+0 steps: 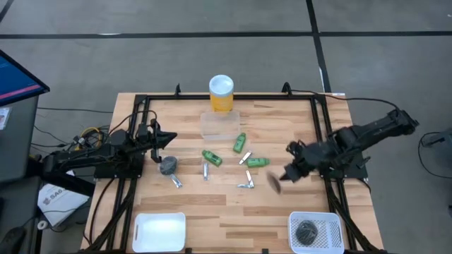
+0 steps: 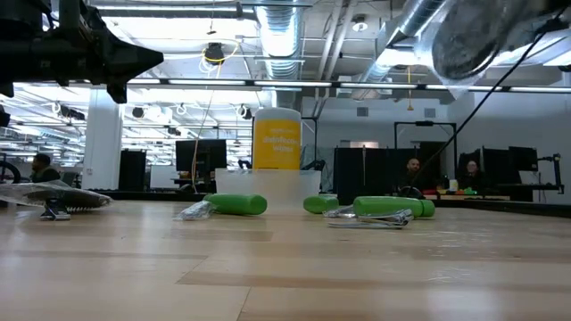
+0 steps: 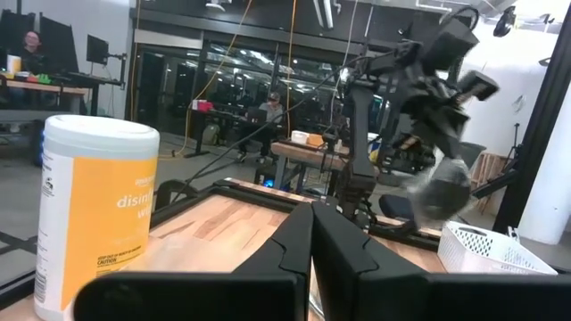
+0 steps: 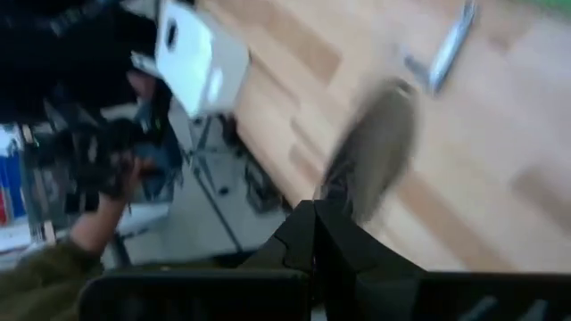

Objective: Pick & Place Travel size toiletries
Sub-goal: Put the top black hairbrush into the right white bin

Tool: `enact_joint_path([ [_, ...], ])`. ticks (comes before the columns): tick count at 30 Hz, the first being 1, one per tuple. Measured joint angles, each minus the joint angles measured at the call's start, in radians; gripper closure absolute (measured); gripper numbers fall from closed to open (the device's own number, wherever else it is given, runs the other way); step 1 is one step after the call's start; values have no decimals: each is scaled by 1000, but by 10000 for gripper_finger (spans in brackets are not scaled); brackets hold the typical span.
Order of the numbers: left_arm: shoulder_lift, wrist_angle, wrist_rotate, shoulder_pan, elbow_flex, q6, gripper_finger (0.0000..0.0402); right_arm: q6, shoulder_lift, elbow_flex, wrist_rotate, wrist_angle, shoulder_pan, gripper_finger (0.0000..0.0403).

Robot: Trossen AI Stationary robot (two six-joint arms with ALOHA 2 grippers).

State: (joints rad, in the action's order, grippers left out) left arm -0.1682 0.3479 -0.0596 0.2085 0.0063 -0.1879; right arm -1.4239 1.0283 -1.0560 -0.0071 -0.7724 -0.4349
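Observation:
Three bright green tubes [image 1: 212, 157], [image 1: 239, 142], [image 1: 257, 162] lie on their sides mid-table, with thin silvery pieces [image 1: 246, 185], [image 1: 205, 171], [image 1: 176, 182] among them. One dark grey round piece [image 1: 168, 165] lies flat near my left gripper [image 1: 166, 141], which is shut and hovers above the table. My right gripper [image 1: 284, 174] is shut on a second dark grey round piece [image 1: 275, 182], blurred, above the right half of the table. A third grey piece [image 1: 306, 230] lies in the white basket [image 1: 332, 243]. My right gripper [image 4: 312, 212] pinches the dark grey round piece by its edge [image 4: 352, 187] between the two shut fingers. The piece sticks out past the fingertips and is lifted clear of the table; in the low view the piece [image 2: 468, 36] is high above the wood.
A tall yellow white-lidded cylinder [image 1: 221, 93] stands at the far edge, with a clear box [image 1: 219, 124] in front of it. A white tray [image 1: 159, 231] sits at the near left corner and the white basket at the near right. Black frame rails [image 1: 321, 120] run along the table's sides.

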Motion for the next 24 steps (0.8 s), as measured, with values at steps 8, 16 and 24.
enact_joint_path([
  [8, 0, 6, 0, 0, 0, 0, 400, -283, 0, 0, -16, -6, -298, 403],
  [16, 0, 9, 0, 0, 0, 0, 400, -617, 31, 0, -19, -41, -543, 403],
  [24, 0, 13, 0, 0, 0, 0, 400, -765, 147, 0, -40, -126, -613, 403],
])
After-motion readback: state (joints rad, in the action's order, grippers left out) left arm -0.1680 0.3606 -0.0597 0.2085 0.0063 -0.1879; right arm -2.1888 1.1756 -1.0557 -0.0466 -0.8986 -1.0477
